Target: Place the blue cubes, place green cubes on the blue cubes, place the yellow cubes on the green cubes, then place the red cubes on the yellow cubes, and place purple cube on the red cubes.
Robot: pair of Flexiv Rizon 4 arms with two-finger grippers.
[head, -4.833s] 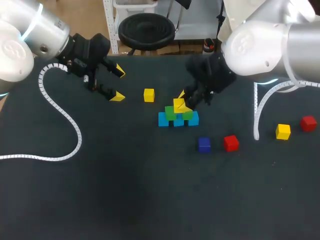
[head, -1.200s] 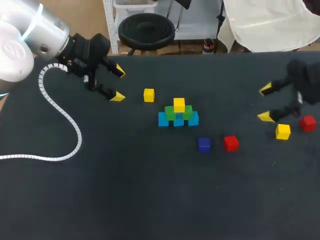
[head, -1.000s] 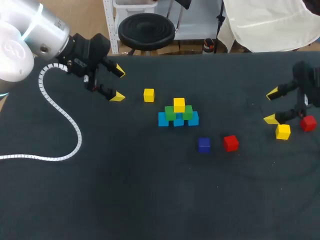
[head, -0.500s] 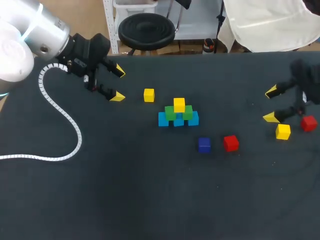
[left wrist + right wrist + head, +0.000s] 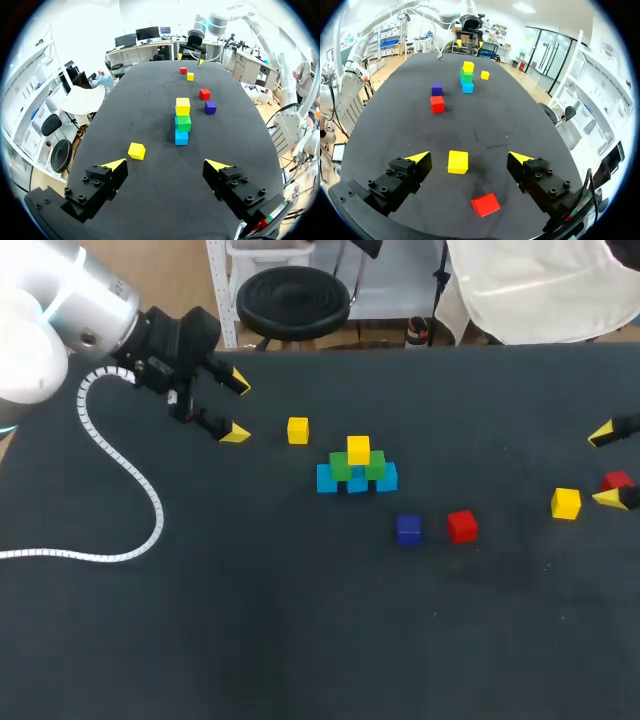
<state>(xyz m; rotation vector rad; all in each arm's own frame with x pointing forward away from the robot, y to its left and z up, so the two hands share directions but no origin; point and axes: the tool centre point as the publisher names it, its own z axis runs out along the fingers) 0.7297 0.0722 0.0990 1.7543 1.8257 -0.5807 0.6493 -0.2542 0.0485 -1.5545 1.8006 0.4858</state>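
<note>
The dark surface [image 5: 300, 640] carried a white coiled cable [image 5: 120, 490] on its near left part. Nearest in the middle lay the purple cube [image 5: 408, 529], with a red cube [image 5: 461, 526] just beside it, not touching. A little farther, near the right edge, lay a yellow cube [image 5: 565, 503] and a second red cube [image 5: 615, 481].

The right jaws were wide open over this place and held nothing. In the right wrist view, the yellow cube lay between the two yellow tips without touching them. The second red cube lay under the jaws, closer to the wrist.

Behind these, in the middle of the surface, stood the pile [image 5: 356, 470]. It had three blue cubes [image 5: 327, 480] in a row, two green cubes [image 5: 342, 466] on them and a top yellow cube [image 5: 358, 449]. Farther still lay a lone yellow cube [image 5: 297, 430]. At the far left, the left jaws were also wide open and empty, with the lone yellow cube near them.
</note>
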